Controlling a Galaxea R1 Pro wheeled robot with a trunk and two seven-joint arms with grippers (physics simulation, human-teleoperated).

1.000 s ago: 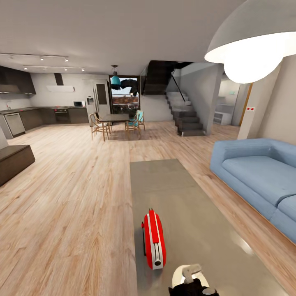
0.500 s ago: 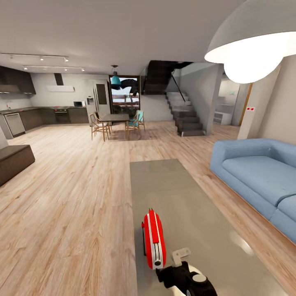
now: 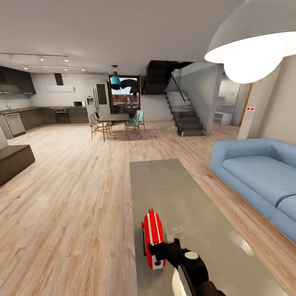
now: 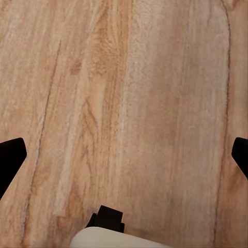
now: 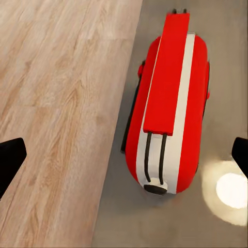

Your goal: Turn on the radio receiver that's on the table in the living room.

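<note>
You face the living room (image 3: 61,176): wood floor, blue sofa (image 3: 263,172), and a long grey table (image 3: 185,197) running away from you. The radio receiver (image 3: 153,238) stands on edge near the table's near left corner, close to its left edge, its long axis along the table's length. Your right end effector (image 3: 169,242) is above the radio, fingers spread, holding nothing. Your left end effector (image 4: 124,155) hangs over floor, released. The right arm is nearer.

Glossy, perhaps plastic radio receiver (image 5: 168,108) on glossy grey table (image 3: 193,205); floor (image 4: 124,103) matt grained wood.
</note>
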